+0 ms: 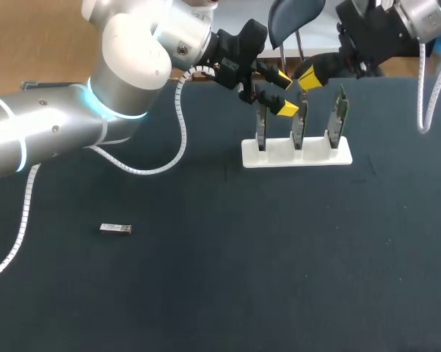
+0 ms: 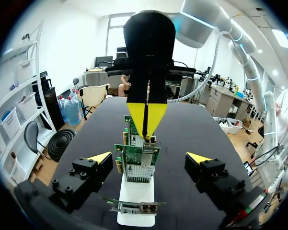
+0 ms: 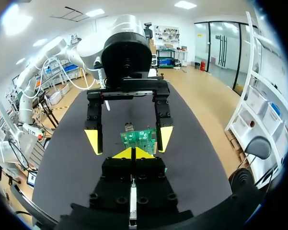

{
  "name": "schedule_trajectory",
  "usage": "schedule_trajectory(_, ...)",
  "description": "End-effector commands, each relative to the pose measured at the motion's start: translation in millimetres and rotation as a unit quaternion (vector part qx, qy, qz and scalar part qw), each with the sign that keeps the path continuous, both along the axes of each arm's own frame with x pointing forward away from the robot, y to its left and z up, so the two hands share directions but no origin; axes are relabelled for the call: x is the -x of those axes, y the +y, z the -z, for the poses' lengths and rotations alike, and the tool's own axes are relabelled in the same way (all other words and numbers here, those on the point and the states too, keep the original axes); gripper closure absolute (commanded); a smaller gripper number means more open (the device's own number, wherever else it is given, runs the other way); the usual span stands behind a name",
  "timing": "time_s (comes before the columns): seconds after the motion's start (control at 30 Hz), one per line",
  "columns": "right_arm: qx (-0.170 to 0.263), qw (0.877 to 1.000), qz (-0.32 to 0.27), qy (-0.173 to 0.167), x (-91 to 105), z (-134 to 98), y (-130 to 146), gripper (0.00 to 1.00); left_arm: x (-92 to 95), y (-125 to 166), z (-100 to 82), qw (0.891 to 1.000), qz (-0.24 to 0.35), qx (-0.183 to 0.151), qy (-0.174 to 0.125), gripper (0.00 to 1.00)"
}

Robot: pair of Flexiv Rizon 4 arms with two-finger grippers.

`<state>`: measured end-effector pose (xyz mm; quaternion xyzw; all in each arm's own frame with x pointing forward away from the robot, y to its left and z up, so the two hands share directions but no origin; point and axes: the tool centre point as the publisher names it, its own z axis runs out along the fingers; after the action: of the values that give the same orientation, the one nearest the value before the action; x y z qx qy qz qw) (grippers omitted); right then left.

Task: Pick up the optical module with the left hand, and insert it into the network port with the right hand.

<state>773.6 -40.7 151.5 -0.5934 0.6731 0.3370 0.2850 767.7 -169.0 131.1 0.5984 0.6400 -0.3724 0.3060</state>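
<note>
The white stand (image 1: 296, 155) sits on the dark worktop (image 1: 205, 293) and holds three green circuit cards upright in a row: one at its left end (image 1: 262, 121), one in the middle (image 1: 299, 125) and one at its right end (image 1: 340, 114).

The optical module (image 1: 116, 229) – a small silver bar – lies flat on the worktop well apart from the stand, off past its left end and nearer the robot. Nothing touches it.

Both arms are up at the stand. The left gripper (image 1: 284, 94) hangs over the stand's left half with its fingers spread wide and nothing held. One yellow tip is on the far side of the row of cards and the other is on the near side. In the left wrist view the row of cards runs straight ahead between the open fingers (image 2: 99, 157) without meeting either one.

The right gripper (image 1: 310, 77) comes in from beyond the stand's right end, facing the left one across the cards. Its two yellow tips are pressed together just above the top edge of the middle card – no object can be made out between them. The right wrist view shows the closed tips (image 3: 132, 153) pointing at a card (image 3: 139, 138) that stands between the left arm's spread fingers (image 3: 92, 141).
</note>
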Motion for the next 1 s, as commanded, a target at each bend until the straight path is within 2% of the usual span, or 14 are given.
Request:
schedule_trajectory(0.03, -0.001, 1.000, 0.000, 0.004, -0.2, 4, 1, 1.00, -1.4, -1, -0.2, 1.000, 0.001, -0.001, 0.001, 0.00)
schedule_trajectory(0.67, -0.002, 1.000, 0.007, 0.019, -0.6, 16, -1, 1.00, -1.4, -1, -0.2, 1.000, 0.001, -0.001, 0.001, 0.00)
schedule_trajectory(1.0, -0.013, 1.000, 0.009, 0.015, -2.1, 13, -1, 1.00, -1.4, -1, -0.2, 1.000, 0.001, -0.001, 0.001, 0.00)
